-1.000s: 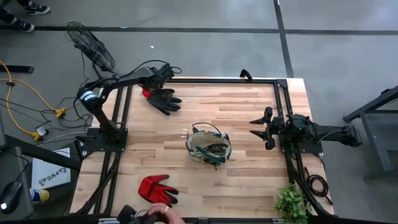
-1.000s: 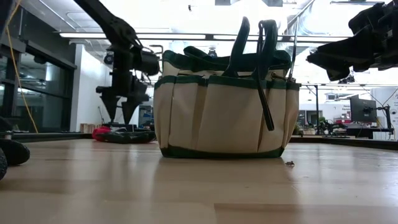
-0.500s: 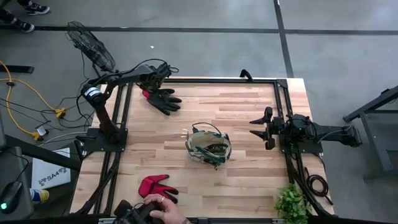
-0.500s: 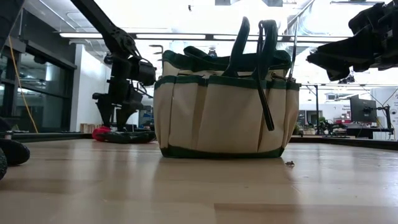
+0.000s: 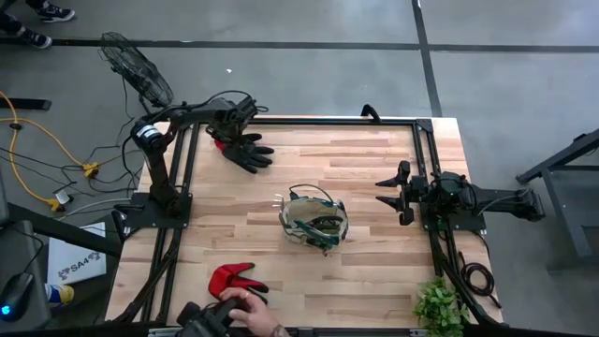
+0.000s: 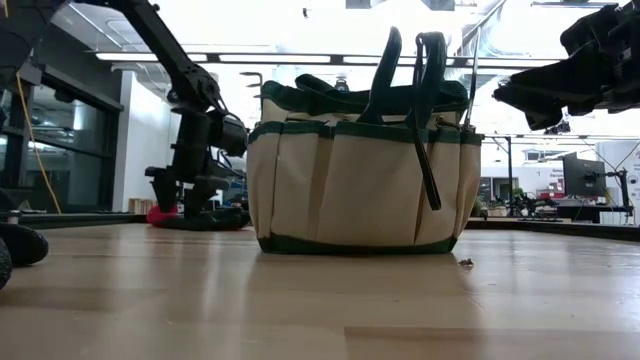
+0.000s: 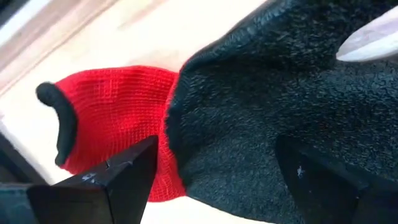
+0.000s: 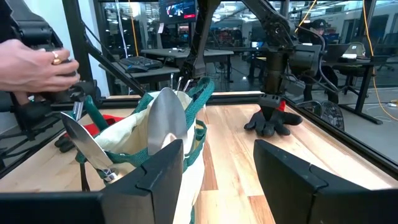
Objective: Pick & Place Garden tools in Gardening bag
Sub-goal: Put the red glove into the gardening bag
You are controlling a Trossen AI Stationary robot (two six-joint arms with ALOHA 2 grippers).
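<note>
A black-and-red glove (image 5: 248, 152) lies flat at the table's far left. My left gripper (image 5: 225, 134) points down over its wrist end. In the left wrist view it is open: one finger is over the red cuff (image 7: 118, 106) and the other over the black palm (image 7: 267, 93). The gardening bag (image 5: 292, 208) stands upright at mid-table with silver trowels (image 8: 166, 118) sticking out of it. A red glove (image 5: 234, 278) lies near the front edge. My right gripper (image 5: 398, 192) waits open and level at the right edge. My left gripper comes from above, pointing down, with its fingers (image 7: 112, 180) spread across the glove where the cuff meets the palm. The glove lies flat on the table. I cannot tell whether the fingertips touch it.
A person's hand (image 5: 245, 311) reaches in at the near edge beside the red glove. A leafy plant (image 5: 440, 304) stands at the near right corner. A black frame rail (image 5: 328, 120) runs along the far edge behind the glove. Bare wood lies between the bag and both gloves.
My left gripper has sunk toward the black-and-red glove and shifted a little toward the table's left edge, staying open. The person's hand at the near edge has come closer to the red glove.
</note>
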